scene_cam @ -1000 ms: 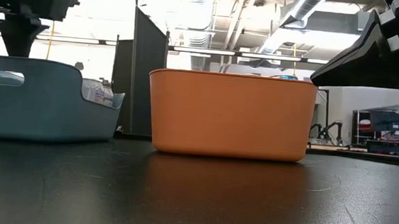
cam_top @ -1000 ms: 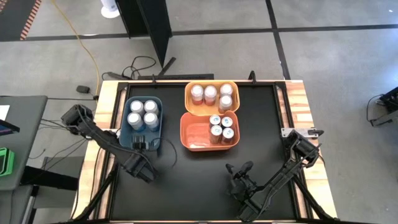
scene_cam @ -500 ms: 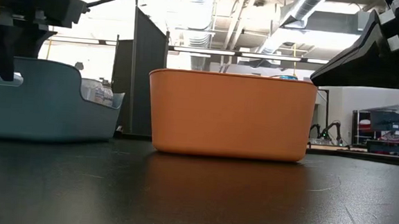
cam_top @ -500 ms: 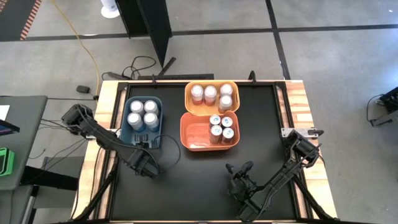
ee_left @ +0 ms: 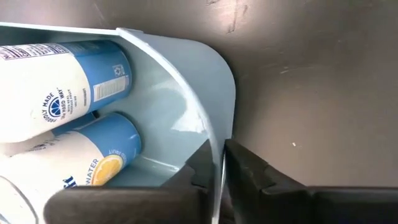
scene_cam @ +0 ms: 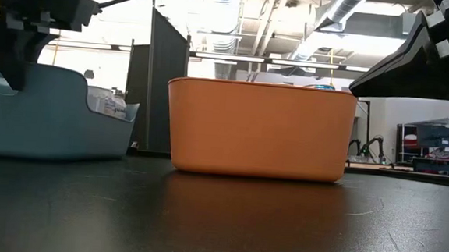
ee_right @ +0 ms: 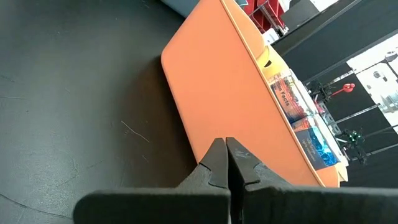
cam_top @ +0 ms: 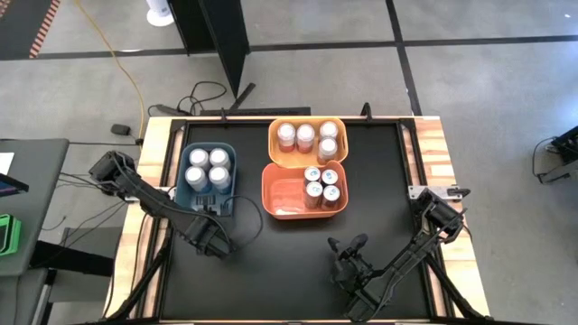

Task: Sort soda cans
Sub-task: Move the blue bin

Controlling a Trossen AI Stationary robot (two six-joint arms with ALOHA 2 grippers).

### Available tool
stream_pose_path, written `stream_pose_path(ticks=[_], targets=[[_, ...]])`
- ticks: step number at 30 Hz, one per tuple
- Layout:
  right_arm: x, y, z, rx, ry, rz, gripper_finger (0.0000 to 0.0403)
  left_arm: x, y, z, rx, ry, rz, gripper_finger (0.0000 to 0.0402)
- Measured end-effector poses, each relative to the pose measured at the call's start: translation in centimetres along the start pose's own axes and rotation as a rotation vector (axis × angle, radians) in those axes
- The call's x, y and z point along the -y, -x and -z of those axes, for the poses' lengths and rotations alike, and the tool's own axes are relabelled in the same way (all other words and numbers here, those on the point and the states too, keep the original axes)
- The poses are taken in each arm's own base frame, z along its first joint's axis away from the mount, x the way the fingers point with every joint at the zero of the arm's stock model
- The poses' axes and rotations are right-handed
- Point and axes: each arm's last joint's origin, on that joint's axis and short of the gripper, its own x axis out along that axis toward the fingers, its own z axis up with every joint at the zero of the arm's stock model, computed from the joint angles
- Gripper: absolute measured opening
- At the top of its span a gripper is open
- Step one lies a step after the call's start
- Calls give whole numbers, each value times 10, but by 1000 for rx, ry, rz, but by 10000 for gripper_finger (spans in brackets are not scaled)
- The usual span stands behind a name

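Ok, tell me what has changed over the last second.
The left hand closed on the near wall of the blue bin, which has shifted slightly toward the arms with its four cans. The right hand, yellow bin and orange bin stayed put.

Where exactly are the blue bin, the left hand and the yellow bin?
blue bin (cam_top: 229, 171): high view, left rim.
left hand (ee_left: 222, 180): left wrist view, shut on the bin's wall.
yellow bin (cam_top: 307, 121): high view, far rim.
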Motion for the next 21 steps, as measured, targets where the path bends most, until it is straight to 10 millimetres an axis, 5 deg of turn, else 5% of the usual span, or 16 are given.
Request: stream_pose_path(ticks=[21], targets=[[1,0,0,12,9,11,4,12,4,-17,167,45,144,6]])
